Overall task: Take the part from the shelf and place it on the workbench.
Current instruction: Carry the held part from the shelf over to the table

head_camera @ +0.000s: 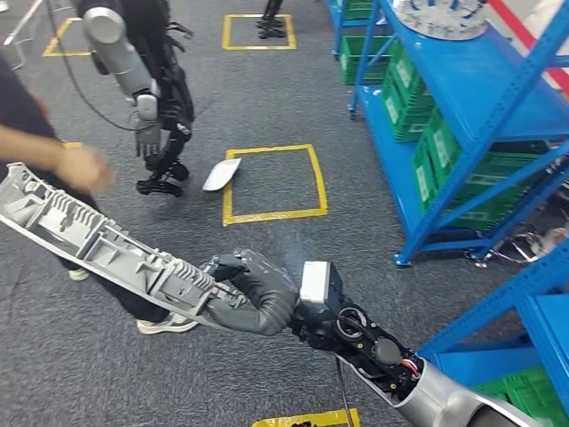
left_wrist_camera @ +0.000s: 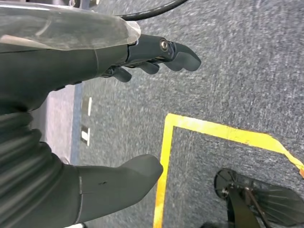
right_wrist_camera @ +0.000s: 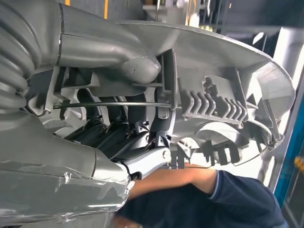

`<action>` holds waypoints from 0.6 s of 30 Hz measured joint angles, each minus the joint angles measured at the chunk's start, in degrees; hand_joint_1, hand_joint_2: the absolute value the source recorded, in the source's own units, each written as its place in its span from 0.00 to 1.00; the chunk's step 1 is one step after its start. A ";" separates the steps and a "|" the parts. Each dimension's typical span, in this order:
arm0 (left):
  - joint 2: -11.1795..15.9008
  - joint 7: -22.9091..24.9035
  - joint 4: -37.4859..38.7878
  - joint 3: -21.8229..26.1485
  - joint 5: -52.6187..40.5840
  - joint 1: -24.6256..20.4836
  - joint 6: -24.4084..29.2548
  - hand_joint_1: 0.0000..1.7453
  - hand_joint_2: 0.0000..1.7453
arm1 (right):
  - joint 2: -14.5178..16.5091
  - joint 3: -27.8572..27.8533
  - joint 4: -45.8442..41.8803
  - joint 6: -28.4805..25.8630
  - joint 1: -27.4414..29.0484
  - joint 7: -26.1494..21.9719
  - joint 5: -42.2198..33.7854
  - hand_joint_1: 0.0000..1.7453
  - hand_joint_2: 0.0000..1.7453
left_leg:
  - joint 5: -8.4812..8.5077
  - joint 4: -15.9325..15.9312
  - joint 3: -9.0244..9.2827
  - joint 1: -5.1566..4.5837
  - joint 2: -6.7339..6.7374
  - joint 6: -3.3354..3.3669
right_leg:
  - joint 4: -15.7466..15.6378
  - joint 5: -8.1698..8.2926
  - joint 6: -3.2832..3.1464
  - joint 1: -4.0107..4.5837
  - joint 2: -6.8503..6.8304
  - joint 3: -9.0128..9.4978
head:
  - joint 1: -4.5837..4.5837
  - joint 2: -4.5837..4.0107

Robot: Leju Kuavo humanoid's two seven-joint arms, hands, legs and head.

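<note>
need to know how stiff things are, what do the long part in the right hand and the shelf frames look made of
Long grey part: looks like moulded plastic with a matt finish; thin ribs and clip tabs show, though cast metal can't be ruled out. Blue shelf frames: probably painted steel, given the smooth glossy coat on angled struts.

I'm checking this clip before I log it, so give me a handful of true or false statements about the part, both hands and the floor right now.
1. The right hand grips the long grey part. True.
2. The left hand holds a green crate. False: it hangs with nothing in it, its fingers apart over the carpet.
3. The part rests on the blue shelf. False: it is off the shelf, held above the grey carpet.
4. A person's hand is close to the part's far end. True.
5. A white sheet lies at the corner of a yellow floor square. True.
</note>
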 joint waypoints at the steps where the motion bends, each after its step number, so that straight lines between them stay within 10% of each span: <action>1: -0.12 -0.02 -0.01 0.00 0.01 -0.03 -0.08 0.00 1.00 | 0.01 0.01 -0.01 0.00 -0.03 0.06 0.00 1.00 1.00 | -0.01 0.03 0.05 -0.09 -0.71 -0.05 | -4.35 2.08 -0.62 0.16 1.35 1.80 | 0.03 0.00; 4: -0.37 -0.07 0.00 0.00 0.06 -0.05 -0.26 0.00 1.00 | 0.01 0.01 -0.03 -0.05 -0.18 0.18 0.00 1.00 1.00 | 0.13 0.02 -0.30 0.10 -2.54 -0.67 | -11.07 4.37 -1.58 0.57 3.51 4.49 | -0.09 0.00; 6: -0.23 -0.08 0.01 0.00 0.15 0.17 -0.27 0.00 1.00 | 0.03 0.02 -0.03 -0.09 -0.24 0.28 0.01 1.00 1.00 | 0.39 -0.44 -0.42 0.29 -3.50 -1.45 | -11.71 4.62 -1.77 0.61 2.35 4.81 | -0.05 0.00; 13: -0.36 -0.08 -0.02 -0.01 0.50 0.11 -0.31 0.00 1.00 | 0.05 0.14 0.03 0.02 -0.23 0.60 -0.04 1.00 1.00 | -6.70 15.11 -8.01 0.67 3.50 -2.87 | -13.28 5.31 -2.22 0.02 -2.66 5.38 | -2.21 0.00; 18: -0.34 -0.08 -0.02 -0.02 0.66 -0.14 -0.31 0.00 1.00 | 0.08 0.31 0.02 0.16 -0.28 0.83 -0.04 1.00 1.00 | -0.74 0.60 -0.10 0.56 8.03 -2.55 | -12.40 4.29 -0.98 0.49 -5.58 5.59 | -2.43 0.00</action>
